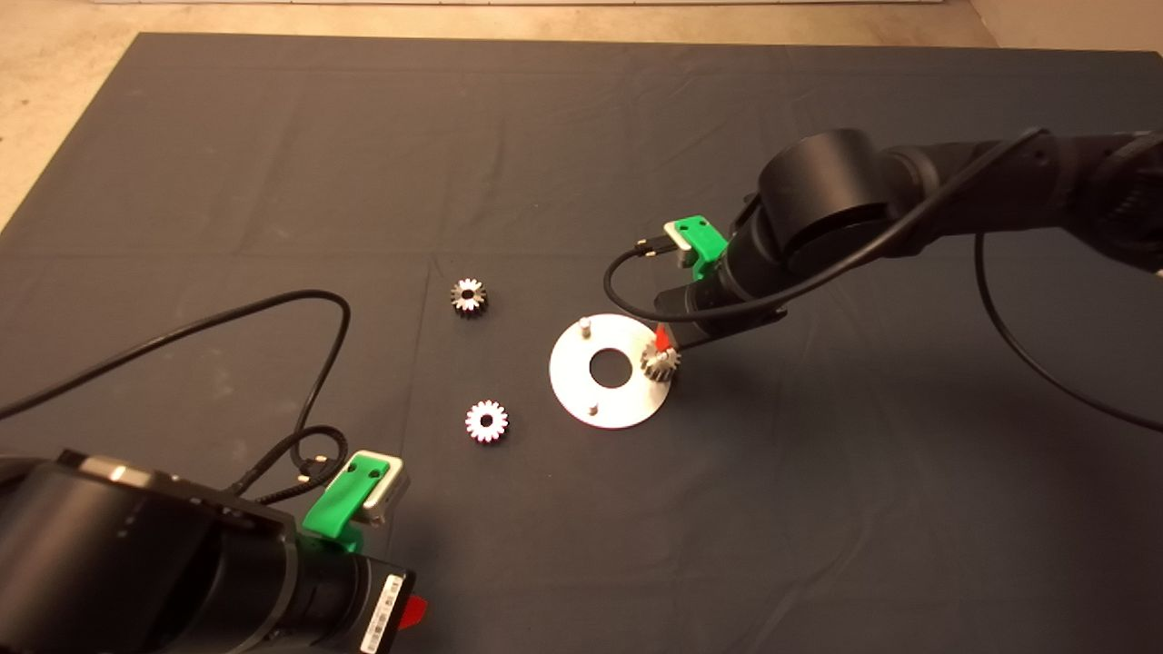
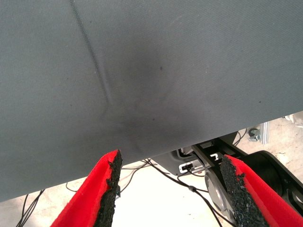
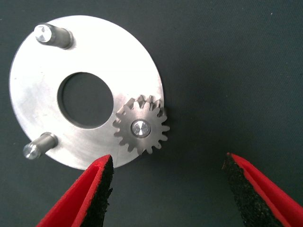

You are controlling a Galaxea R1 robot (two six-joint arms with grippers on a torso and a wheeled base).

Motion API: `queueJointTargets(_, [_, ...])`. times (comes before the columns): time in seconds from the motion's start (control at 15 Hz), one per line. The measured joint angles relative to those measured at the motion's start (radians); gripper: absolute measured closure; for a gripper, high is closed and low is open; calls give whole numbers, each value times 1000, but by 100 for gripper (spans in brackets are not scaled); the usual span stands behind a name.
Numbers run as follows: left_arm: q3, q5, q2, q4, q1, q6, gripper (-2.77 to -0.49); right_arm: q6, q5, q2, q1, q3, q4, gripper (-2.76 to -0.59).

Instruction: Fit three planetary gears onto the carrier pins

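Observation:
The shiny carrier disc lies mid-mat with a large centre hole. One planetary gear sits on its right-hand pin; in the right wrist view the gear has the pin end showing in its bore. Two pins stand bare, also seen in the right wrist view. Two loose gears lie on the mat left of the disc. My right gripper hangs open just over the seated gear, apart from it. My left gripper is open and empty, parked at the lower left.
The dark mat covers the table, with creases near its middle. Black cables loop from the left arm across the mat's left part. In the left wrist view the mat's edge shows, with floor and cables beyond.

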Motion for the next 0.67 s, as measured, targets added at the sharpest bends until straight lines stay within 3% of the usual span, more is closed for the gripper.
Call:
queueJointTargets(0.13, [0, 0, 0, 0, 0, 0, -146, 14, 0, -59, -2, 68, 5, -173])
queueJointTargets(0.33, [0, 0, 1, 0, 0, 0, -146, 34, -3, -201, 3, 191, 15, -173])
queueJointTargets(0.53, [0, 1, 2, 0, 0, 2, -146, 42, -8, -333, 11, 274, 15, -173])
queueJointTargets(0.67, [0, 1, 3, 0, -9, 11, -146, 46, -12, -380, 11, 330, 16, -173])
